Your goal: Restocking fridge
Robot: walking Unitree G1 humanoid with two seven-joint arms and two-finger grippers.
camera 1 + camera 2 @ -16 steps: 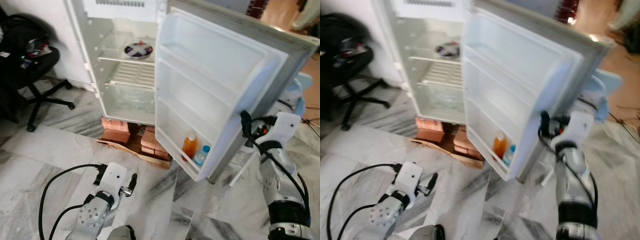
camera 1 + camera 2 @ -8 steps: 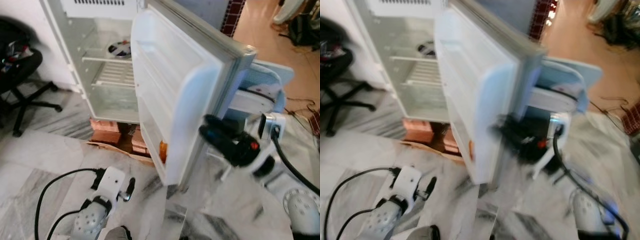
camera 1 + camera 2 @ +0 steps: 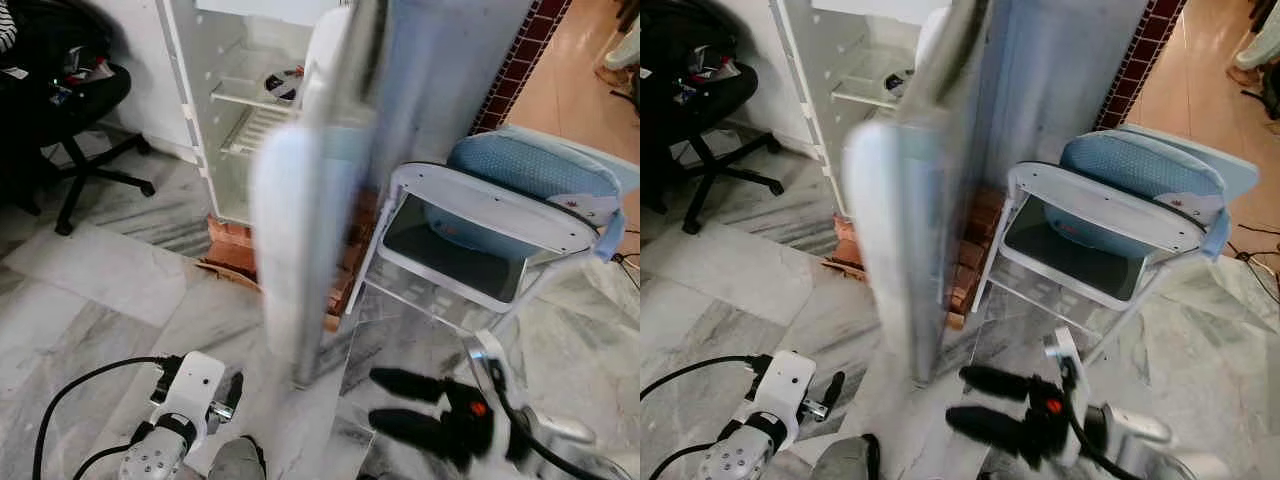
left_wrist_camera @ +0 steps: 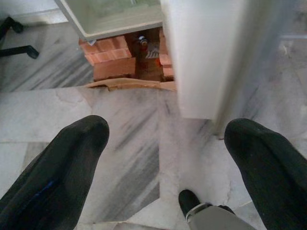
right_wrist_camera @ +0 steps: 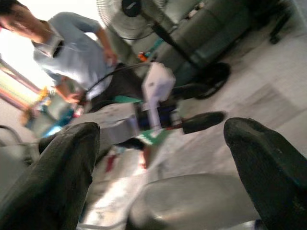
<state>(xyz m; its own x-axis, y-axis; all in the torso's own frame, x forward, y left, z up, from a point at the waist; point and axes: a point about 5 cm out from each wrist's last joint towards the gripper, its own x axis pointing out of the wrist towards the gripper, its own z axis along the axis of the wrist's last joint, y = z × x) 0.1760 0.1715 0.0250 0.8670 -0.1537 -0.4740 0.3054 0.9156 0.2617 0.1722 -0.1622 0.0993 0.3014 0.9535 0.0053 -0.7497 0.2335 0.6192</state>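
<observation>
- Two grippers spread, both empty.
- fridge door has swung from wide open to nearly edge-on, blurred; closing likely underway.
- right gripper low beside door's outer face; left gripper idle near its foot.

No legible text, brand, number or sign anywhere. The fridge door is motion-blurred and edge-on, its surfaces bare of readable marking; the fridge interior carries none either. The right gripper bears a small red spot, too blurred to read as lettering.
</observation>
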